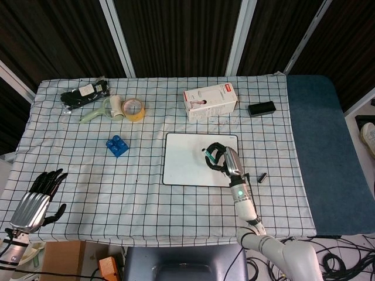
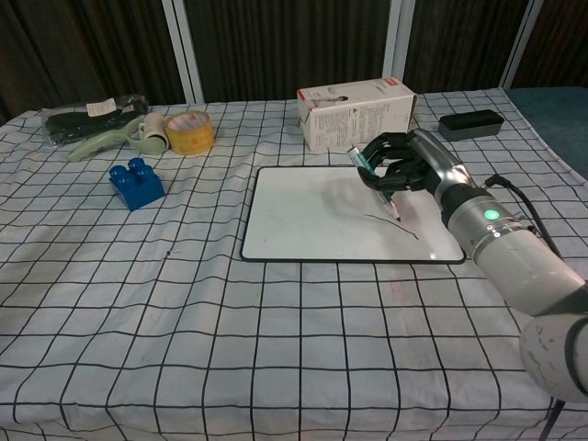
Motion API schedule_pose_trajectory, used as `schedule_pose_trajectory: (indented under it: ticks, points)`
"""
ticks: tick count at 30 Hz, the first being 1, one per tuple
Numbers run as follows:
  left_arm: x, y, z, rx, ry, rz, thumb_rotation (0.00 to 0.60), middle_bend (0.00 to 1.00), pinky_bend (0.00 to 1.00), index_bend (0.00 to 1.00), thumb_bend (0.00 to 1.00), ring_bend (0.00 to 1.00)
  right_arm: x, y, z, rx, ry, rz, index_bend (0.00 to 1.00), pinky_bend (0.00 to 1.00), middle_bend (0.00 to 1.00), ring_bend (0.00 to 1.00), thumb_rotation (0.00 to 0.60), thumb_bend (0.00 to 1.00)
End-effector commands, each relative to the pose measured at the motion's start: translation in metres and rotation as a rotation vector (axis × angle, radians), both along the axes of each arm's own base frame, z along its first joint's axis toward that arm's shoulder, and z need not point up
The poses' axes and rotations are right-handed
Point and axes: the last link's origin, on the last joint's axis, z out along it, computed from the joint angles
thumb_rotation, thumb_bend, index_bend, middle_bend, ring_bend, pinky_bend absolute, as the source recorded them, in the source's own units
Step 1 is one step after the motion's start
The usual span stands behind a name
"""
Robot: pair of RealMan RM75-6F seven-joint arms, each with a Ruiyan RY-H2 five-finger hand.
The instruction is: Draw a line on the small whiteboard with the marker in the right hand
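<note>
One marker (image 2: 375, 182) clenched in right hand (image 2: 397, 163), tip slanting down-right (cap end up-left), over small whiteboard (image 2: 303, 220)

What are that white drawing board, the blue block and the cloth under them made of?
The whiteboard looks like a smooth, slightly glossy coated panel with a dark rim, probably plastic; it carries a thin dark line. The blue block seems to be moulded hard plastic, with round studs on top. The tablecloth appears to be woven fabric, white with a black grid, judging by its soft wrinkles.
</note>
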Motion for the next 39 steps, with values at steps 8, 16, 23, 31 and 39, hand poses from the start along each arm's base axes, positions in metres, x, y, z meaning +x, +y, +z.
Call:
schedule_pose_trajectory:
  ticks: [8, 16, 23, 31, 39]
  points:
    - [0.000, 0.000, 0.000, 0.001, 0.000, 0.003, 0.600, 0.00, 0.02, 0.00, 0.41, 0.00, 0.000, 0.000, -0.004, 0.008, 0.005, -0.001, 1.00, 0.59, 0.65, 0.62, 0.600, 0.36]
    - [-0.001, -0.002, 0.001, 0.005, 0.001, 0.010, 0.600, 0.00, 0.02, 0.00, 0.41, 0.00, -0.005, -0.001, -0.004, 0.011, 0.013, -0.009, 1.00, 0.59, 0.65, 0.62, 0.600, 0.37]
    - [-0.003, -0.003, 0.002, 0.007, 0.000, 0.018, 0.600, 0.00, 0.02, 0.00, 0.41, 0.00, -0.017, -0.008, 0.005, -0.004, 0.053, -0.022, 1.00, 0.59, 0.65, 0.62, 0.600, 0.37]
    - [-0.005, -0.001, -0.001, 0.005, 0.005, 0.035, 0.600, 0.00, 0.02, 0.00, 0.41, 0.00, -0.030, -0.022, 0.020, -0.034, 0.089, -0.052, 1.00, 0.59, 0.65, 0.62, 0.600, 0.37]
    - [-0.006, 0.004, -0.002, 0.005, 0.006, 0.045, 0.600, 0.00, 0.02, 0.00, 0.41, 0.00, -0.028, -0.034, 0.043, -0.093, 0.024, -0.031, 1.00, 0.59, 0.65, 0.63, 0.600, 0.37]
